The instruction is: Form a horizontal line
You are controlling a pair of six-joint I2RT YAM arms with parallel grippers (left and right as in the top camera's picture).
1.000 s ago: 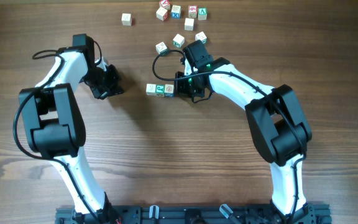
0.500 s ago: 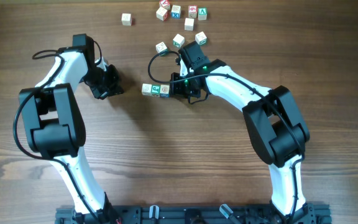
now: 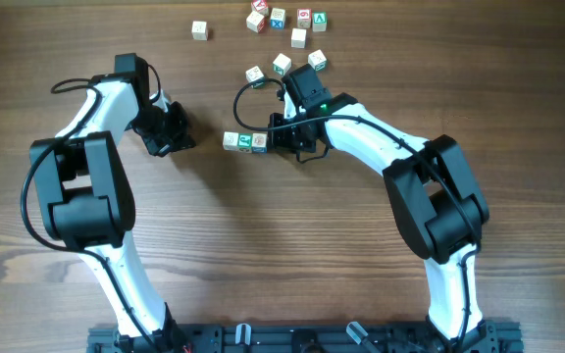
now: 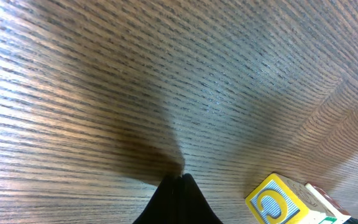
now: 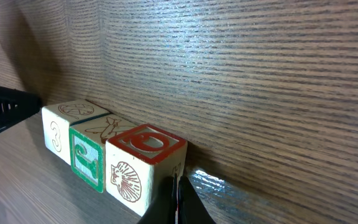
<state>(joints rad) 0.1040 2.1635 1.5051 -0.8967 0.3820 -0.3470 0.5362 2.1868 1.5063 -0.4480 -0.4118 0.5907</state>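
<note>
— Where is our horizontal line at this moment?
— In the middle of the worktop, between the two arms. It is three small wooden cubes touching side to side, with the green-marked cube in the centre. Our right claw is clenched and holds nothing; its tip is just beside the red-marked end cube.
— And our left claw?
— Also clenched and empty, apart from the row on the other side.
— How will the cubes handle?
— We judge them light, stiff and smooth, so they slide easily but can turn or separate. We should press flat and low on an end face, or pinch one cube across opposite sides.
</note>
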